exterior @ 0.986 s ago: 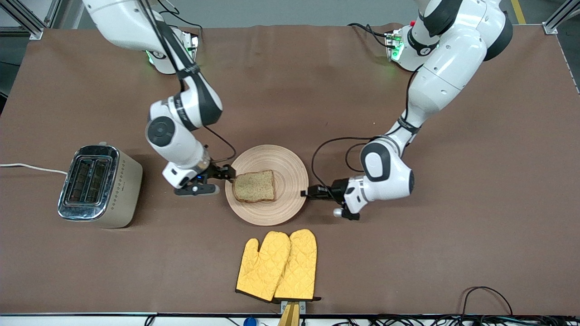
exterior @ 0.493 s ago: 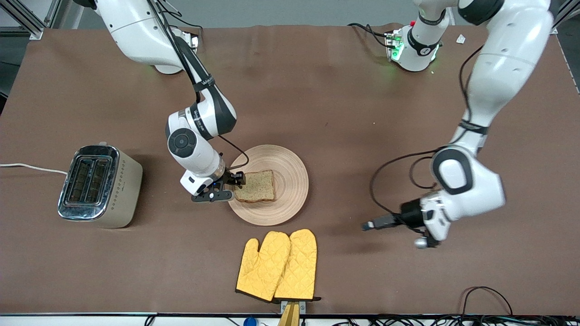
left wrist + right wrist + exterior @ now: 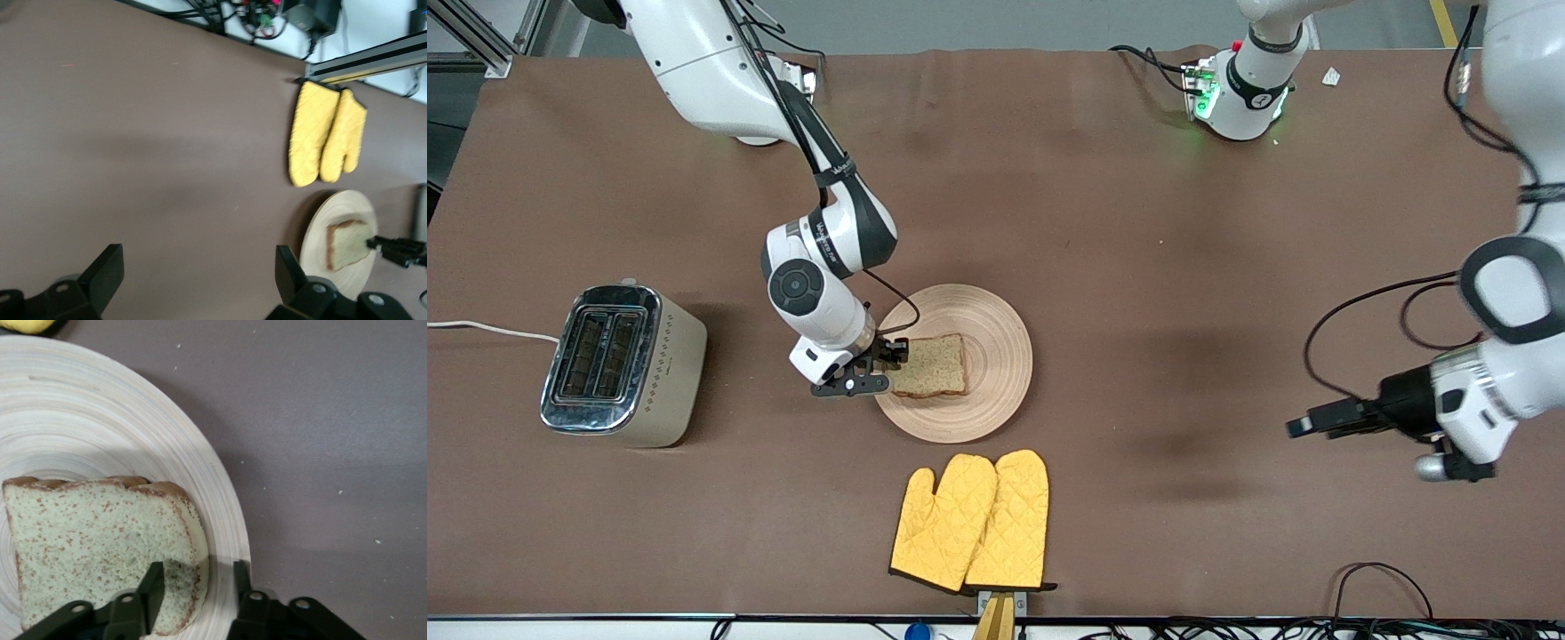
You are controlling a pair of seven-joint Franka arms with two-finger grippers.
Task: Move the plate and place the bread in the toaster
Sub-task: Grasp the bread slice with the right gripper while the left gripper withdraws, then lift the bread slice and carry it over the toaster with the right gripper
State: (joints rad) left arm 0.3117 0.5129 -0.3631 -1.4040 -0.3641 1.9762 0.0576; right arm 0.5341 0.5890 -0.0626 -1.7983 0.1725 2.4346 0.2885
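Observation:
The pale wooden plate (image 3: 996, 356) lies mid-table with the brown bread slice (image 3: 932, 366) flat on it. My right gripper (image 3: 896, 354) is open and low at the bread's edge toward the toaster. In the right wrist view the gripper (image 3: 198, 573) straddles that crust edge: one finger over the bread (image 3: 87, 533), the other over the plate's rim (image 3: 100, 420). My left gripper (image 3: 1303, 425) is open and empty over bare table toward the left arm's end; its wrist view (image 3: 198, 273) shows only table between the fingers. The cream toaster (image 3: 618, 364) stands toward the right arm's end, slots up.
A pair of yellow oven mitts (image 3: 971, 520) lies nearer to the front camera than the plate, also in the left wrist view (image 3: 327, 133). The toaster's white cord (image 3: 480, 329) runs off the table's end. Cables lie along the front edge.
My left gripper has drawn away from the plate's rim, far toward the left arm's end. My right gripper has moved in over the bread's edge. Plate and bread have not moved.

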